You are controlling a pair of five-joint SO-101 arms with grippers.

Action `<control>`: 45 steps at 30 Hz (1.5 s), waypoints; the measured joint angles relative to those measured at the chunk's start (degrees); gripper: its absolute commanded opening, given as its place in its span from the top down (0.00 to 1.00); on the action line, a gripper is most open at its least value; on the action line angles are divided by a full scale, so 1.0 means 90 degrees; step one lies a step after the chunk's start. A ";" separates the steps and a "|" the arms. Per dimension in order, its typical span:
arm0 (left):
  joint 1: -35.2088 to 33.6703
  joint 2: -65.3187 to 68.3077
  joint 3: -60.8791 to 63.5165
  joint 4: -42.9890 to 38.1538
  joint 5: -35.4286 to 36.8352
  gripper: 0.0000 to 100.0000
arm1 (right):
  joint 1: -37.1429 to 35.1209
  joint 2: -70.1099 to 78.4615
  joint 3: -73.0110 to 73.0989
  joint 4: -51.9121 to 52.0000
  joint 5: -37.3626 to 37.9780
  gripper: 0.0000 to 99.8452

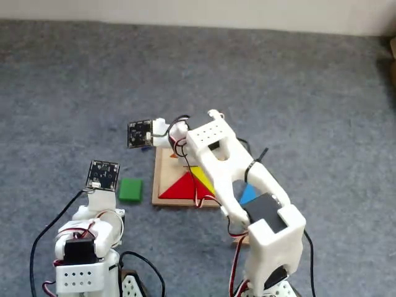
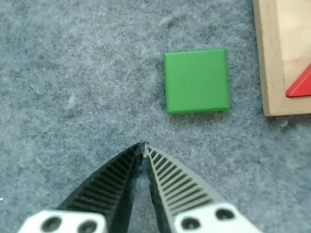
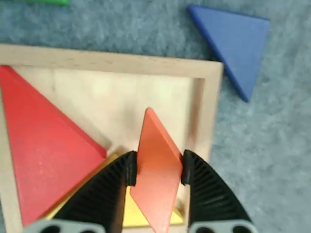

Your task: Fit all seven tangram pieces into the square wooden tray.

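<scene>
Grey carpet [image 1: 278,80], wooden tray [image 3: 210,111] — left gripper [image 2: 142,148] together, right gripper [image 3: 158,166] tight on orange piece [image 3: 154,141]

White plastic arms [image 1: 213,145], black servos [image 1: 267,210] and cables [image 1: 62,213], ribbed dark pincer fingers [image 2: 167,177]

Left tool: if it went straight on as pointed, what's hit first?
Likely the grey carpet, just beside the green square: the shut left tool seems to aim past the square's edge rather than at its middle. Depth is unclear.
</scene>
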 measured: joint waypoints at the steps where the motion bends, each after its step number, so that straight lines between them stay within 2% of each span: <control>1: 0.0000 0.0000 0.0000 0.0000 0.0000 0.99 | 0.0000 0.0137 0.0000 -0.0020 0.0000 0.93; 5: 0.0000 0.0000 0.0000 0.0000 0.0000 0.99 | 0.0078 0.0479 -0.0117 -0.0068 0.0010 0.92; 7: 0.0000 0.0000 0.0000 0.0000 0.0000 0.99 | 0.0098 0.0606 -0.0264 -0.0010 0.0000 0.86; 11: 0.0000 0.0000 0.0000 0.0000 0.0000 0.99 | 0.0147 0.0674 -0.0469 0.0010 -0.0557 0.73; 14: 0.0000 0.0000 0.0000 0.0000 0.0000 0.99 | 0.0147 0.0733 -0.0547 0.0010 -0.0821 0.69; 22: 0.0000 0.0000 0.0000 0.0000 0.0000 0.99 | 0.0205 0.0742 -0.1084 0.0615 -0.0869 0.69; 29: 0.0000 0.0000 0.0000 0.0000 0.0000 0.99 | 0.0234 0.0742 -0.2237 0.1983 -0.0879 0.70; 31: 0.0000 0.0000 0.0000 0.0000 0.0000 0.99 | 0.0244 0.0742 -0.2598 0.2501 -0.0918 0.73; 34: 0.0000 0.0000 0.0000 0.0000 0.0000 0.99 | 0.0254 0.0742 -0.3194 0.3399 -0.1270 0.80; 38: 0.0000 0.0000 0.0000 0.0000 0.0000 0.99 | 0.0254 0.0742 -0.4103 0.4591 -0.1807 0.82; 42: 0.0000 0.0000 0.0000 0.0000 0.0000 0.99 | 0.0567 0.0654 -0.4288 0.4718 -0.2266 0.82; 45: 0.0000 0.0000 0.0000 0.0000 0.0000 0.99 | 0.0860 0.0225 -0.3858 0.4728 -0.2452 0.82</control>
